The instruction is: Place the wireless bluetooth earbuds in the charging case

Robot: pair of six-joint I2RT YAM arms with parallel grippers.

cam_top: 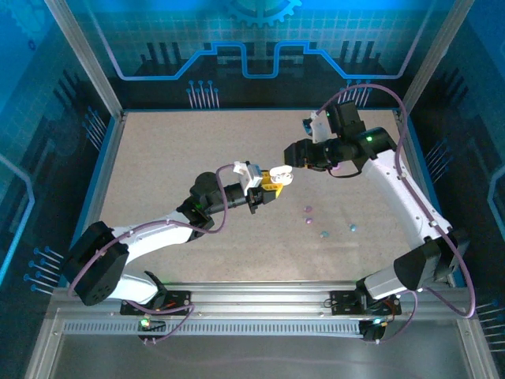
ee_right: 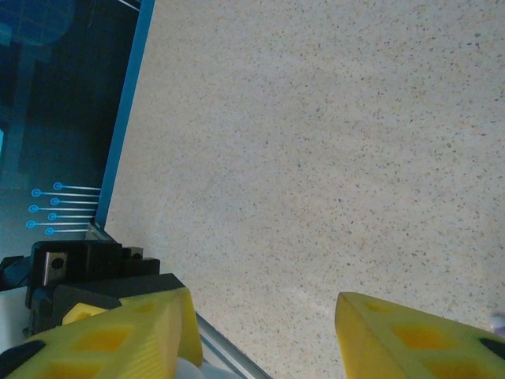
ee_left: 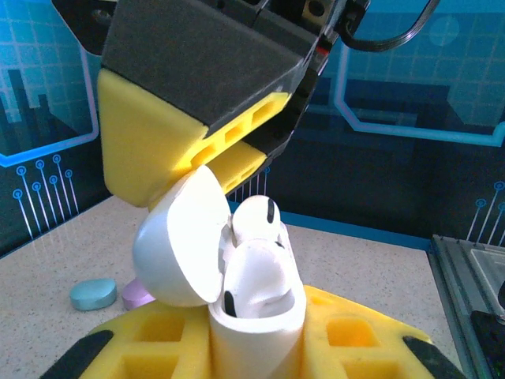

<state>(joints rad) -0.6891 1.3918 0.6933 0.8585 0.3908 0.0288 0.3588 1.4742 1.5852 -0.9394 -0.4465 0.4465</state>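
My left gripper [cam_top: 268,189] is shut on a white charging case [ee_left: 256,332], held upright between its yellow fingers [ee_left: 355,335] above the middle of the table. The lid [ee_left: 177,245] hangs open to the back. Two white earbuds sit in the case: one [ee_left: 256,276] low in its well, the other [ee_left: 258,217] standing higher behind it. My right gripper [cam_top: 293,158] hovers just above the case. Its yellow, grey-padded finger [ee_left: 189,118] sits right over the lid, and its jaws [ee_right: 264,316] stand wide apart with nothing between them.
Small pink-purple pieces [cam_top: 308,209] [cam_top: 308,221] and teal pieces [cam_top: 323,234] [cam_top: 353,228] lie on the table to the right of the case. A teal pebble-shaped case [ee_left: 93,294] and a pink-purple one [ee_left: 138,296] rest on the table behind the lid. Blue walls ring the table.
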